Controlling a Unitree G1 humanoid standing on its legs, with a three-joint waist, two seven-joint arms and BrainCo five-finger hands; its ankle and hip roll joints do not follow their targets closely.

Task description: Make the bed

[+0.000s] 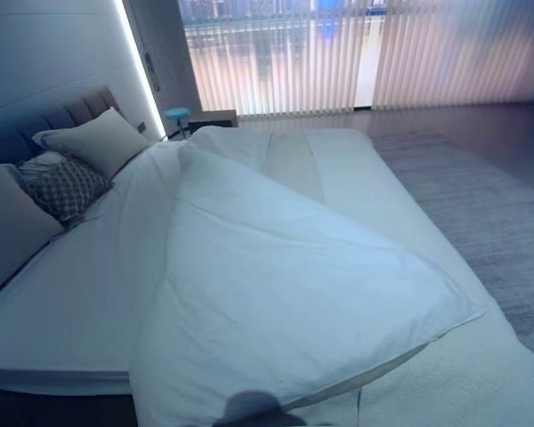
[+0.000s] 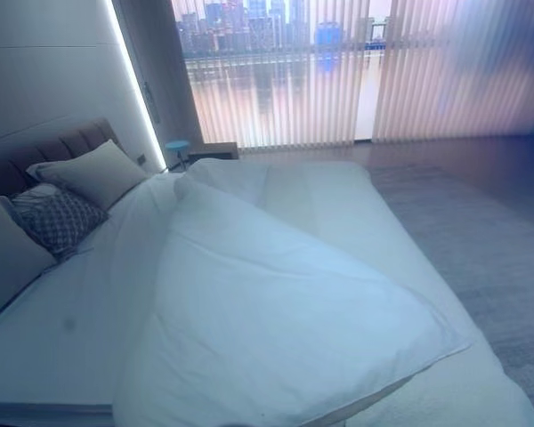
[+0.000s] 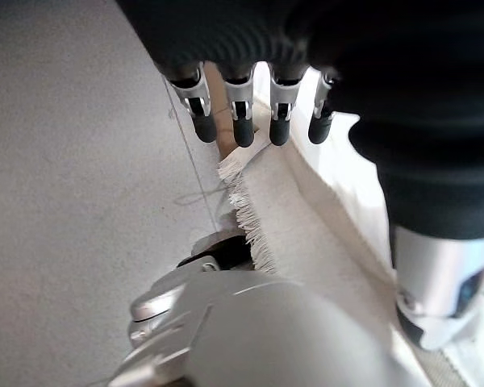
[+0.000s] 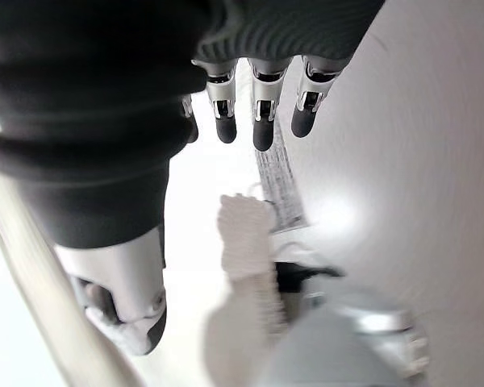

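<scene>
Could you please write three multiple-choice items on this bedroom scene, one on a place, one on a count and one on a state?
1. Where is the patterned cushion?
A. between the plain pillows by the headboard
B. at the foot of the bed
C. on the rug

2. How many plain pillows lie at the head of the bed?
A. none
B. two
C. five

3. How does the white duvet lie?
A. spread flat over the whole mattress
B. folded back, with bare sheet beside it
C. on the floor

Answers:
1 A, it sits between the far pillow and the near pillow.
2 B, one on each side of it.
3 B, a corner points towards the rug.
</scene>
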